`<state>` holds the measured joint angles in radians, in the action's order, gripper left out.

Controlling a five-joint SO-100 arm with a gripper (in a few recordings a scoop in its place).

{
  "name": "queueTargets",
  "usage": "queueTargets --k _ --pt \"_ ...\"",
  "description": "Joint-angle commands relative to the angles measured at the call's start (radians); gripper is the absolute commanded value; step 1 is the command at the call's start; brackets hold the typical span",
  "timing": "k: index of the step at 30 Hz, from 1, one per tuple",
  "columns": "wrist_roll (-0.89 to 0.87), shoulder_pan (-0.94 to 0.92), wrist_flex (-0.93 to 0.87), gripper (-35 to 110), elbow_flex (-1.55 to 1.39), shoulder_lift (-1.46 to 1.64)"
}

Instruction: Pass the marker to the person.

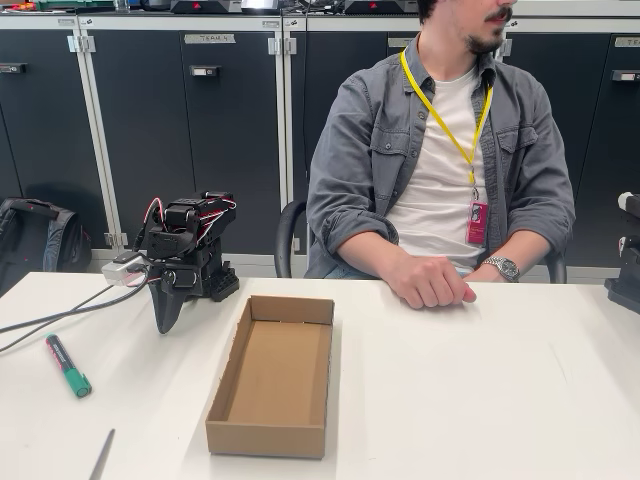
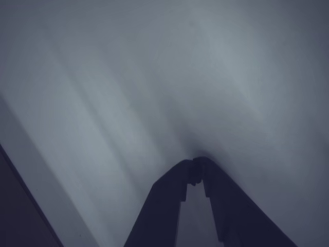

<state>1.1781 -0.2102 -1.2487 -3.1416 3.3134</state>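
While the arm sits folded at the far left of the table, I see these risks before any reach.

Gripper: my gripper [image 2: 197, 165] points down at the white table [image 1: 500, 400]; in the wrist view its tips meet, so the jaws are closed and hold nothing. It shows as a dark wedge in the fixed view [image 1: 167, 318].

Marker: the marker [image 1: 67, 365] lies flat on the table at the near left, well apart from the gripper, green cap toward me.

Wrong pick: a thin grey stick [image 1: 102, 455] lies near the marker at the front edge; I judge a careless descent could close on that instead.

Cables: the cables [image 1: 60, 312] trail left from the arm's base, between it and the marker; a low sweep may snag them.

Box: an open cardboard box [image 1: 272, 375] stands between the arm and the person's hand [image 1: 430, 282]; a carry held too low could clip its wall.

Handover: the person [image 1: 440, 150] is looking away to the right, the hand resting closed on the far table edge; releasing before it opens would likely drop the marker.
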Motion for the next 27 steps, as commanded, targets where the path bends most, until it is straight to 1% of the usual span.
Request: queueTargets --k 1,18,22,27 --pt "0.012 -0.026 -0.002 -5 -0.031 0.015" --pt "0.008 -0.025 -0.002 -5 -0.031 0.015" --pt "-0.032 -0.012 0.017 -5 -0.012 0.015" --pt "-0.161 0.089 -0.020 -5 0.156 0.003"
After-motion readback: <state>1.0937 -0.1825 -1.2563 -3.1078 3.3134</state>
